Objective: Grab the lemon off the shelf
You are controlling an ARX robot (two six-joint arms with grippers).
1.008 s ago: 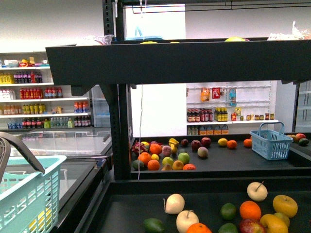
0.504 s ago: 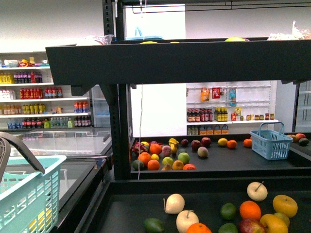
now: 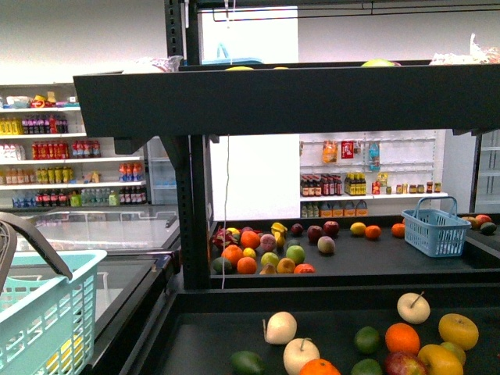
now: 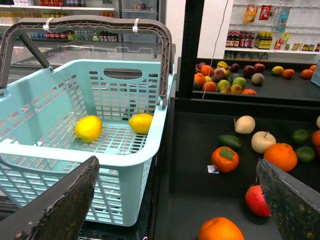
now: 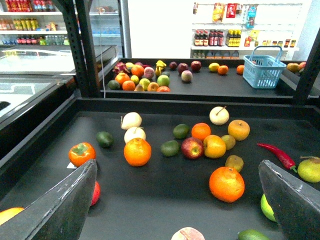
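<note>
**A:** Has anything moved in the front view since a second ago?

**B:** Nothing you can see. The shelf point(image 3: 297, 101), its fruit and the corner of the basket point(image 3: 47, 312) all sit exactly where they were. Neither arm shows there.

**A:** And your claws?

**B:** Your left claw point(image 4: 176, 165) is spread wide with nothing between its fingers. Your right claw point(image 5: 177, 167) is the same, gaping and empty.

**A:** Where is the lemon?

**B:** Two lemons lie ahead of the left claw, on the floor of the basket: one point(image 4: 88, 128) and the other point(image 4: 141, 123), near each other but apart. On the shelf tier ahead of the right claw there are yellow fruits, but I cannot tell you that any is a lemon.

**A:** Count the rest for me.

**B:** Ahead of the right claw you have three oranges point(image 5: 137, 152), one persimmon point(image 5: 81, 153) and one red chili point(image 5: 277, 154), which lies off towards the far finger. There are three baskets in view: the large one by your left claw, and a small blue one point(image 5: 263, 71) on the far tier, well beyond the right claw, and another blue one on the top tier. More mixed fruit is heaped on that far tier, too small to count.
</note>
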